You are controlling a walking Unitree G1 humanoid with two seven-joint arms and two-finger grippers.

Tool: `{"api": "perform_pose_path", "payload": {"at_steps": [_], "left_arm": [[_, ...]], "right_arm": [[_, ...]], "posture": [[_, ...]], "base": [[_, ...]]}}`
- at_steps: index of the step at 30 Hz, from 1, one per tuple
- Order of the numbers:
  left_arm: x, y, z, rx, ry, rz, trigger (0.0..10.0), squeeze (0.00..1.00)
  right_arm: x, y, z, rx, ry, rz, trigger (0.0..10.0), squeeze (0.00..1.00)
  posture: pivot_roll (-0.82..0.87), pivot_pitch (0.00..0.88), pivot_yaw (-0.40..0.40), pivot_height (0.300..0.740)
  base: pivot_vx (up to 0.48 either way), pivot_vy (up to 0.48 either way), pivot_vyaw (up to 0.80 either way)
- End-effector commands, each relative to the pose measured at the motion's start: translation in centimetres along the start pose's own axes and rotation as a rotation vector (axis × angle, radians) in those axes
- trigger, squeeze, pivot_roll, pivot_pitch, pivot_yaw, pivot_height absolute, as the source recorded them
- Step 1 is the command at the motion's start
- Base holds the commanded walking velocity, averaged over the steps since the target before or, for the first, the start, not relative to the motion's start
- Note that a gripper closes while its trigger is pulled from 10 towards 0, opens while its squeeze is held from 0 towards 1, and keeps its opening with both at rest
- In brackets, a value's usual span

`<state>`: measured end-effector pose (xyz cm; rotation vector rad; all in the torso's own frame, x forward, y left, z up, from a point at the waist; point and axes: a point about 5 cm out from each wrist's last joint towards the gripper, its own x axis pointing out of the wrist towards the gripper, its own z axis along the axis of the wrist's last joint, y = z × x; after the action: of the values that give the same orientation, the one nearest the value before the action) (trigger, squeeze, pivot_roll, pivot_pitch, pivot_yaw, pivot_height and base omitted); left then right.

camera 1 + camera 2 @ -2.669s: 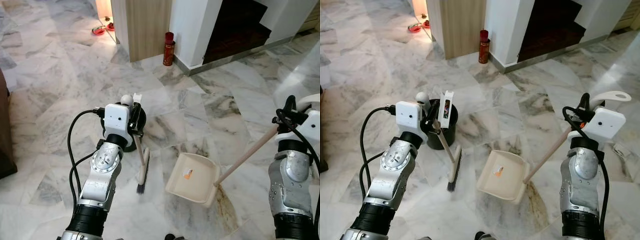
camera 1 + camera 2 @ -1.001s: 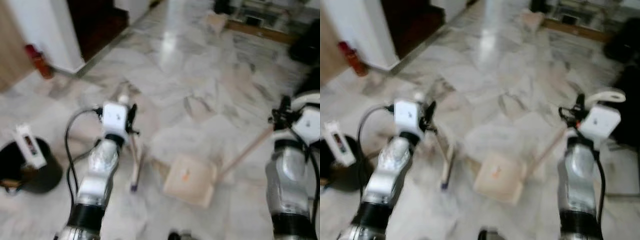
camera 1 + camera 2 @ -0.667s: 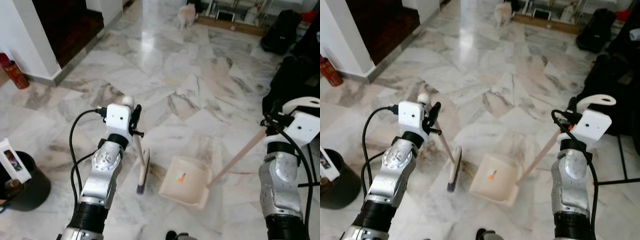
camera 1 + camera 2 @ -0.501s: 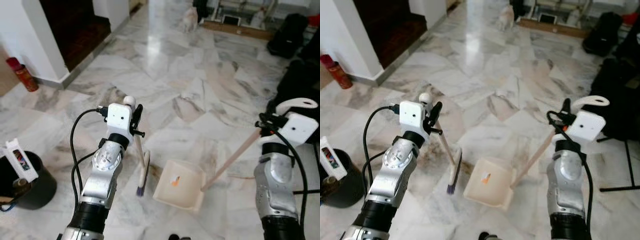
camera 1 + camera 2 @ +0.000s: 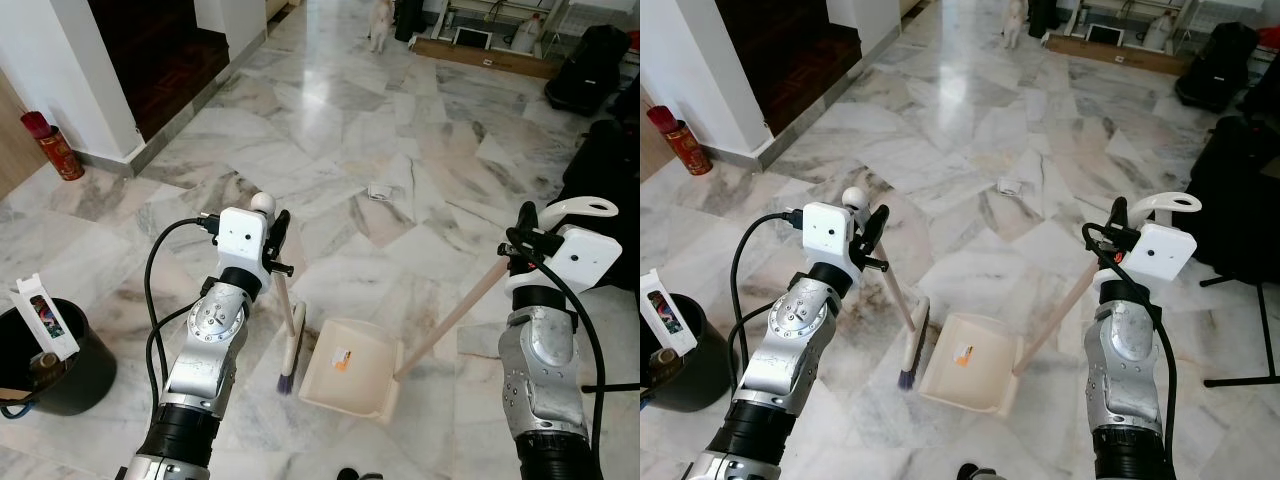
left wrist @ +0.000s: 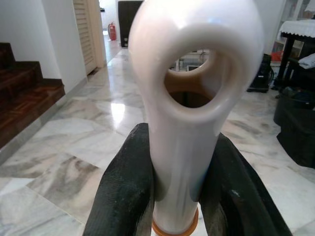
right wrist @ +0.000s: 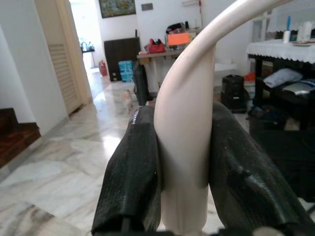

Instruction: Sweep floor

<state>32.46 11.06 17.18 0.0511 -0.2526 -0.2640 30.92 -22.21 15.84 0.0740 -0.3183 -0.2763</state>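
The left gripper point(image 6: 174, 196), at centre left of the head views, is clamped on the cream handle of a small broom point(image 5: 289, 345); its two black fingers point(image 6: 125, 191) press the shaft just below the ring-shaped handle end. The broom slants down to dark bristles that touch the marble floor point(image 5: 330, 130) at lower centre. The right gripper point(image 7: 182, 162), at right of the head views, is clamped on the curved cream grip of a long-handled dustpan point(image 5: 345, 370). The pan lies flat on the floor just right of the bristles and carries a small orange sticker whose writing is too small to read. A black bin point(image 5: 45, 365) stands at lower left, a red can point(image 5: 48, 145) at upper left, and a scrap of paper point(image 5: 380, 191) on the floor above centre.
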Motion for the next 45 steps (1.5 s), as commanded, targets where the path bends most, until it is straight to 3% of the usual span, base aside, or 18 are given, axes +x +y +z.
{"api": "perform_pose_path", "payload": {"at_steps": [1, 19, 45], "left_arm": [[0.36, -0.24, 0.82, 0.007, -0.032, -0.018, 10.0, 0.0], [0.53, -0.03, 1.29, 0.007, -0.067, -0.001, 10.0, 0.0], [1.01, 0.19, 1.74, 0.004, -0.084, 0.019, 10.0, 0.0]], "right_arm": [[0.32, 0.06, 1.02, 0.02, -0.046, 0.005, 10.0, 0.0], [0.47, 0.25, 1.44, 0.013, -0.073, 0.022, 10.0, 0.0], [0.63, -0.34, 1.92, -0.018, -0.084, 0.013, 10.0, 0.0]], "posture": [[0.1, 0.114, -0.032, 0.74], [0.09, 0.082, -0.025, 0.74], [0.08, 0.146, -0.029, 0.74]], "base": [[0.326, 0.0, -0.8], [0.332, 0.0, -0.09], [0.341, 0.0, 0.0]]}}
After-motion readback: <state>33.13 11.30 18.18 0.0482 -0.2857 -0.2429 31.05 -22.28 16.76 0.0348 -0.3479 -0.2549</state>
